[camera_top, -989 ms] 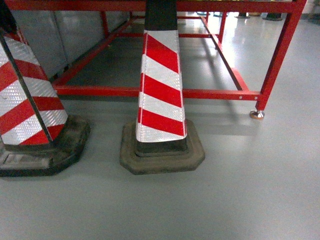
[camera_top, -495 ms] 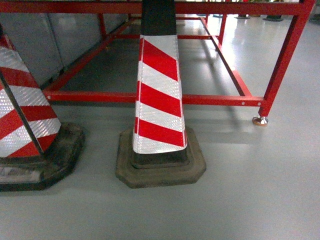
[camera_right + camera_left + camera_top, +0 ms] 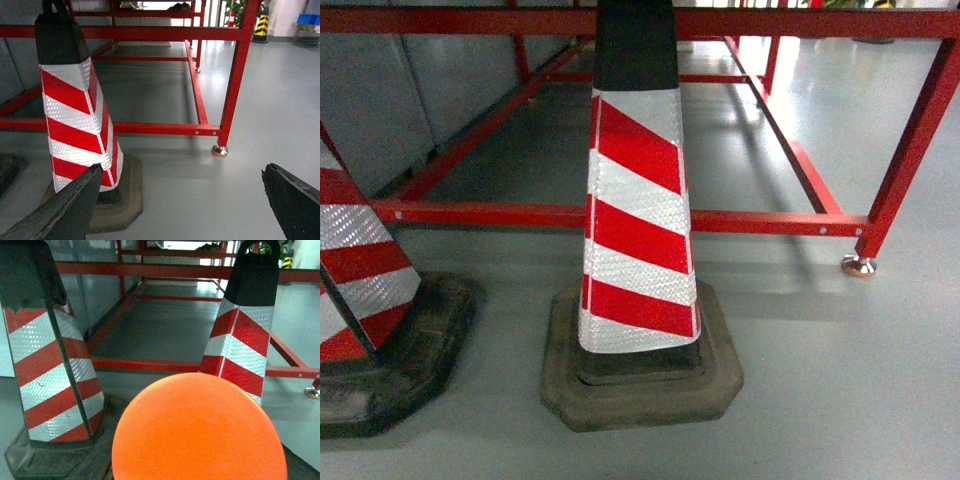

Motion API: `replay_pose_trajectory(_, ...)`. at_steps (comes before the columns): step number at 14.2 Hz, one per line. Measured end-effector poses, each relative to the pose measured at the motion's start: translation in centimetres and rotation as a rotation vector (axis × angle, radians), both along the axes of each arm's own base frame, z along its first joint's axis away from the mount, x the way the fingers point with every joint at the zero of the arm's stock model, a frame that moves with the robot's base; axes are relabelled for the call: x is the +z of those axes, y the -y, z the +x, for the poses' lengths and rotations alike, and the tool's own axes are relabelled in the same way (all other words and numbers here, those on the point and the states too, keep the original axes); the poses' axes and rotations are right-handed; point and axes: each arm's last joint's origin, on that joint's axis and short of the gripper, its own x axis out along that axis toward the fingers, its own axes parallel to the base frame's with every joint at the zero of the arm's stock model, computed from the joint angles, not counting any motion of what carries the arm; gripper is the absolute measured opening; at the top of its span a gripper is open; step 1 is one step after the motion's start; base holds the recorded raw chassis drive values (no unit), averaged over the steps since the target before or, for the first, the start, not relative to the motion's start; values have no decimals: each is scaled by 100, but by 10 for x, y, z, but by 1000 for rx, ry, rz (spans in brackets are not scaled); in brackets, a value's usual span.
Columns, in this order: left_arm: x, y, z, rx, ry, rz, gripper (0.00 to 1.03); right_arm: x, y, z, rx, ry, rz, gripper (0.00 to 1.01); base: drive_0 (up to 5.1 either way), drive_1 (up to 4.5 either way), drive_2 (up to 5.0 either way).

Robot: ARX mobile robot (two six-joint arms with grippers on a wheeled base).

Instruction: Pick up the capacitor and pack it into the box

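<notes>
An orange round face (image 3: 200, 430), which looks like the capacitor seen end-on, fills the bottom of the left wrist view. It hangs above the floor right where my left jaws sit and hides most of the fingers. My right gripper (image 3: 180, 205) is open, its two black fingers (image 3: 60, 210) spread wide over bare grey floor with nothing between them. The box is out of view. Neither gripper shows in the head view.
A red-and-white striped cone (image 3: 638, 230) on a dark rubber base stands straight ahead, and a second cone (image 3: 360, 290) is at the left. Behind them runs a low red steel frame (image 3: 770, 222) with a metal foot (image 3: 860, 265). Grey floor opens to the right.
The head view has drawn closer to the middle cone, which now looks larger and lower. The left cone has slid further off the left edge.
</notes>
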Motion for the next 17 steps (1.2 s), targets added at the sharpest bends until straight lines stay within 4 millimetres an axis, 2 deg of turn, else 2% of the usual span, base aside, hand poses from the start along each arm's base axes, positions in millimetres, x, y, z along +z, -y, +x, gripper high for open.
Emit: replay_pose_trajectory(17, 0, 0, 0, -1, 3, 0, 44, 0, 0, 0, 0, 1, 0, 98, 0, 0, 0)
